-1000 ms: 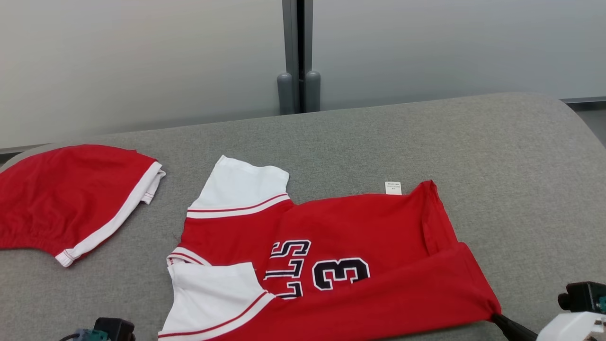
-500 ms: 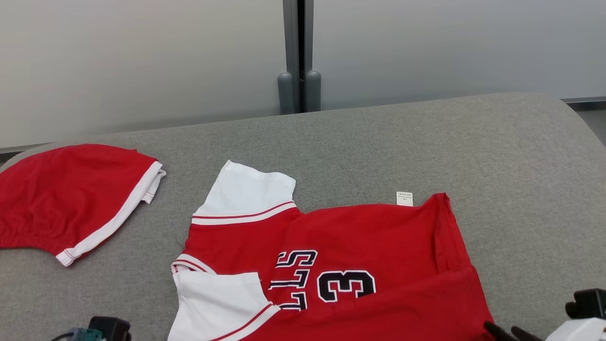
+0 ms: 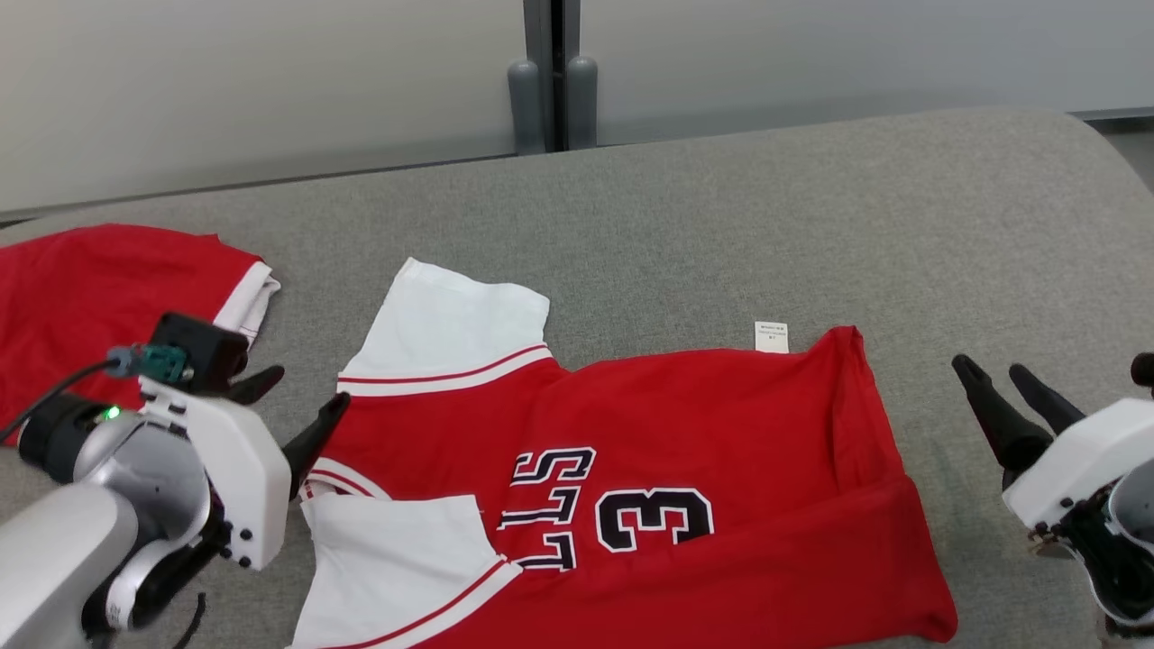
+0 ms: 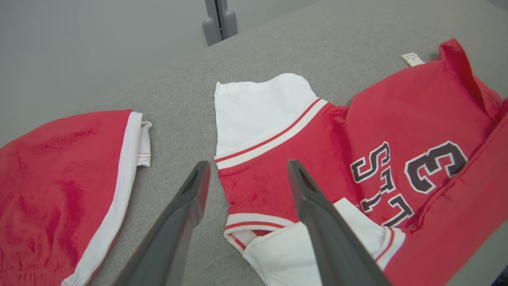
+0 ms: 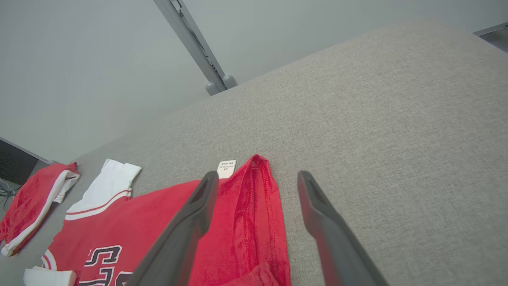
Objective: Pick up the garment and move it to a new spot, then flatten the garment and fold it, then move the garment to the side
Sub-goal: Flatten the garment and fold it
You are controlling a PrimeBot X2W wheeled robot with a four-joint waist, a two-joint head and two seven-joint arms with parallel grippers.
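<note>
Currently: red jersey [image 3: 685, 424], part-folded, flat on grey cushion [image 3: 811, 207] at centre. Left gripper [image 3: 305, 389] at its 9 o'clock, right gripper [image 3: 992, 368] at 3 o'clock. Both wide apart, empty, flanking it, presumably for next fold.

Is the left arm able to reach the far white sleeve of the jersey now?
Probably yes. The left tool, open, hangs beside the jersey, and nothing lies between it and the white sleeve.

The left gripper [image 3: 305, 389] and right gripper [image 3: 991, 370] hover at the jersey's left and right sides — both tilted inward, jaws spread wide.
</note>
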